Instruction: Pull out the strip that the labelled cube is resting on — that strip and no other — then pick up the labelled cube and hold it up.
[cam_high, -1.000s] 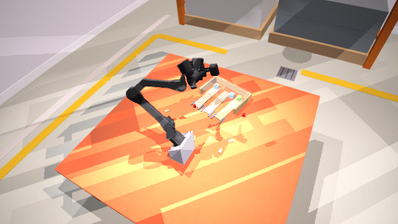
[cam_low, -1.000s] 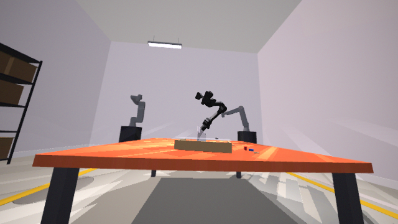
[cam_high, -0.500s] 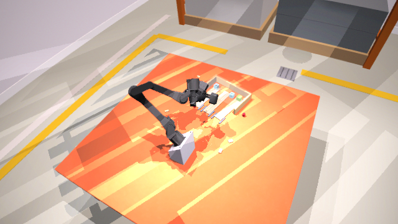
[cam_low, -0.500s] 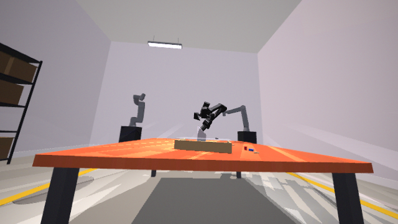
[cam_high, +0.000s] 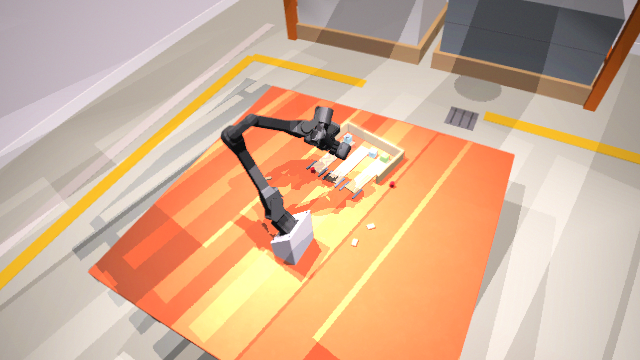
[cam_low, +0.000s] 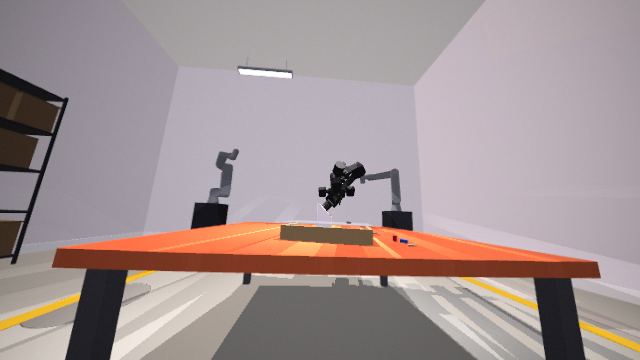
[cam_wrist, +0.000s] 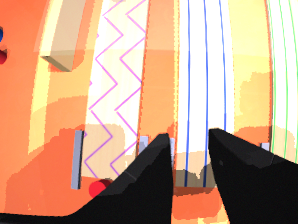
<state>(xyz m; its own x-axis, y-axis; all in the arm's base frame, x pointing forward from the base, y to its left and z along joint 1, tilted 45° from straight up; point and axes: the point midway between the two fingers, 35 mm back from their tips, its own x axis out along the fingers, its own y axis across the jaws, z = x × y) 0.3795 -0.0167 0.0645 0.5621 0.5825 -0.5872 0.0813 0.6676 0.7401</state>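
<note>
You have the gripper drawn to a narrow gap, its black, tapering fingers flanking the near end of the middle strip at the lower centre of the wrist view; you cannot tell from here whether they pinch it. That middle strip is a flat white band with straight blue lines running lengthwise and a darker, shaded end. To its left in the wrist view lies the zigzag strip, pale and faintly grained under angular magenta lines, and at the right edge runs the green-lined strip. Slim, grey, straight-edged guide bars stand by the strip ends, and a rounded, glossy red piece sits near the zigzag strip's lower end. Above centre in the top view, your square-edged tan tray wall frames two pale blue cubes, one at the left and one nearer the middle, with a green cube toward the right corner. The lettering is too small to tell which is your labelled cube. All this rests on the orange, streaked tabletop.
</note>
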